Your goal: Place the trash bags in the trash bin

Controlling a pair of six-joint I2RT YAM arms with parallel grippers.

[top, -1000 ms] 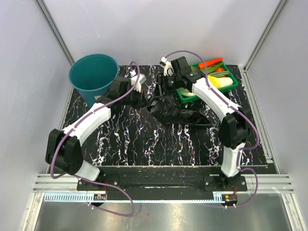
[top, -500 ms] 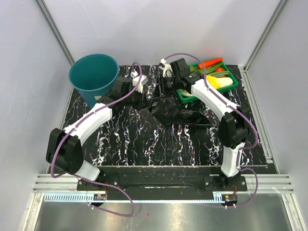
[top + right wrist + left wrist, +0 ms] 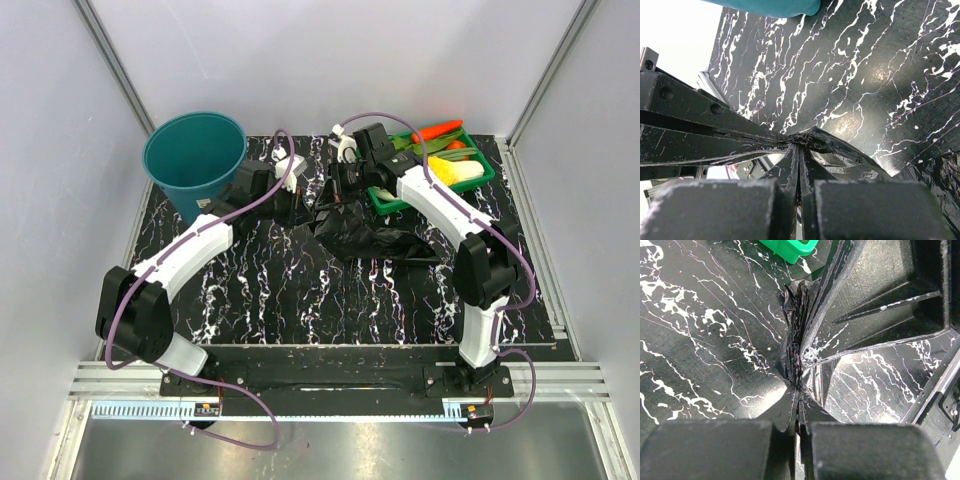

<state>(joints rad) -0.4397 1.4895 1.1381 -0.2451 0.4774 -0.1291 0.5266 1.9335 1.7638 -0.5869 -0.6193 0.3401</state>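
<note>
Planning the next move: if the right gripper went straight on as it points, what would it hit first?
Beyond the bag it pinches, the right gripper would probably meet the tabletop first; the bin stands farther along. Depth is unclear.

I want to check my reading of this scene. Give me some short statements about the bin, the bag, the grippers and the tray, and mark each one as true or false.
1. The trash bin stands upright at the far left of the table. True.
2. The trash bag is inside the bin. False: it lies crumpled on the table, out of the bin.
3. The left gripper is shut on the black film of the bag. True.
4. The right gripper hangs open above the bin. False: it is shut on the bag's film, away from the bin.
5. The green tray is empty. False: it holds vegetables.
</note>
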